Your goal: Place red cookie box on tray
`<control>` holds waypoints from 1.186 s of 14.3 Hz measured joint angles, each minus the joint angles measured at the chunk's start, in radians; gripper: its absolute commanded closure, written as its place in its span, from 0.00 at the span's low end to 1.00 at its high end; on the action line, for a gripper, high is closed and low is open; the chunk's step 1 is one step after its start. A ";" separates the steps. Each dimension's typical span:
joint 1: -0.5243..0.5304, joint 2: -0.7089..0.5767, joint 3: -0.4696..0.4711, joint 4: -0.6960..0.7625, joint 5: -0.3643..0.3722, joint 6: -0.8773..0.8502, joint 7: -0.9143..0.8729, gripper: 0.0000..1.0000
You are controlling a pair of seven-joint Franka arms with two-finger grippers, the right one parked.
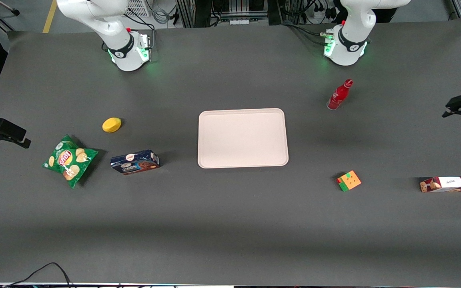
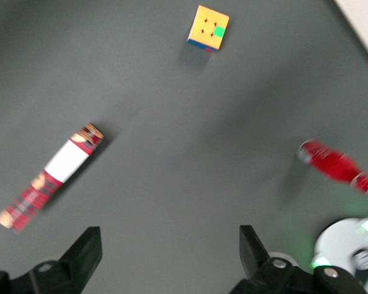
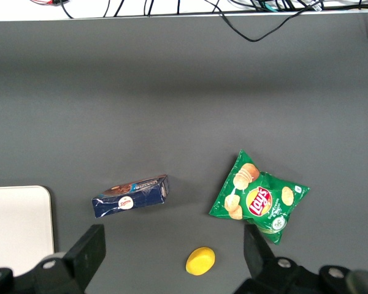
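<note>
Table stock: red cookie box apart from the tray, gripper spread wide in the air.

Item one, red cookie box [image 1: 453, 184]: lies flat on the grey table [image 1: 230, 224] at the working arm's end, partly cut off by the front view's edge, white label band up, well apart from the tray [image 1: 242, 138]. Item two, tray: pale, bare, mid-table. Item three, gripper [image 2: 170, 254]: held above the table at the working arm's end, fingers [image 2: 86, 248] wide apart with nothing between them; the wrist view looks down on the box [image 2: 52, 176], the puzzle cube [image 2: 208, 27] and the red bottle [image 2: 336, 165]. Cube [image 1: 349, 181] sits between tray and box, nearer the front camera than the upright bottle [image 1: 339, 95]. Toward the parked arm's end: blue cookie box [image 1: 135, 162], green chip bag [image 1: 69, 160], yellow lemon-like object [image 1: 111, 125].
</note>
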 measured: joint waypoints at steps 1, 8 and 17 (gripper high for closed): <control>0.002 0.009 0.013 0.000 0.003 0.013 0.065 0.00; 0.015 0.031 0.139 -0.085 0.012 0.217 0.427 0.00; -0.004 0.101 0.232 -0.244 -0.108 0.517 0.819 0.00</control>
